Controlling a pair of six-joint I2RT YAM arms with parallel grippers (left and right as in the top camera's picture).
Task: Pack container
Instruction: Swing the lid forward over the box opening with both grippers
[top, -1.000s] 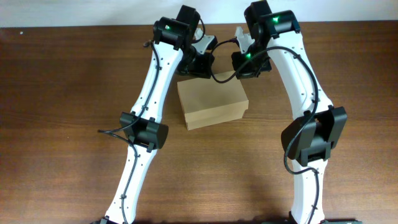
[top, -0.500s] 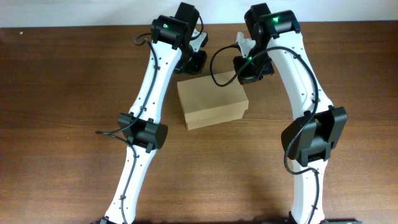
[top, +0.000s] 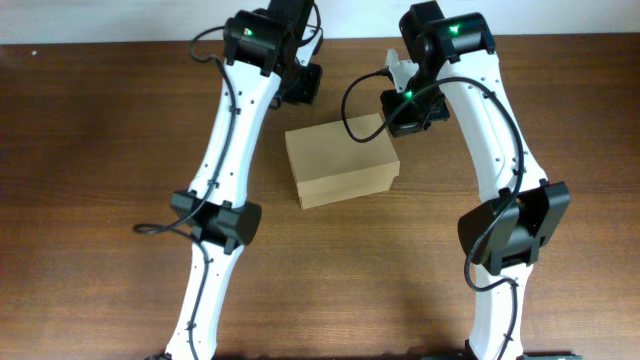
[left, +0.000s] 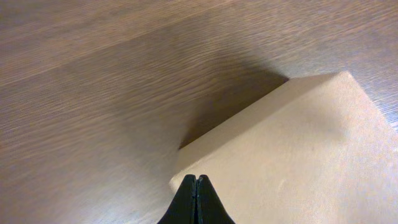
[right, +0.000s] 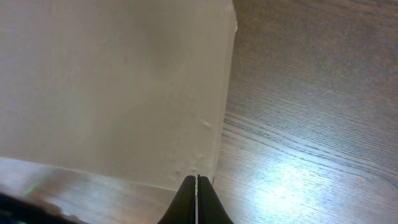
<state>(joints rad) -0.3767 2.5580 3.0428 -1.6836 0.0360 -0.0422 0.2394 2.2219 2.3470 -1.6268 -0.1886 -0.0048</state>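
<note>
The left claw, pressed together and empty, hangs over a corner of the closed container, which spreads ahead and right of it. The right claw, likewise pressed together, sits above the box's edge, the wooden table to its right, a black cable looping beside it

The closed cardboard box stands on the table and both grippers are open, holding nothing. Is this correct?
No: the left gripper and right gripper are shut, as both wrist views show. The cardboard box is closed on the table, and nothing is held.
</note>
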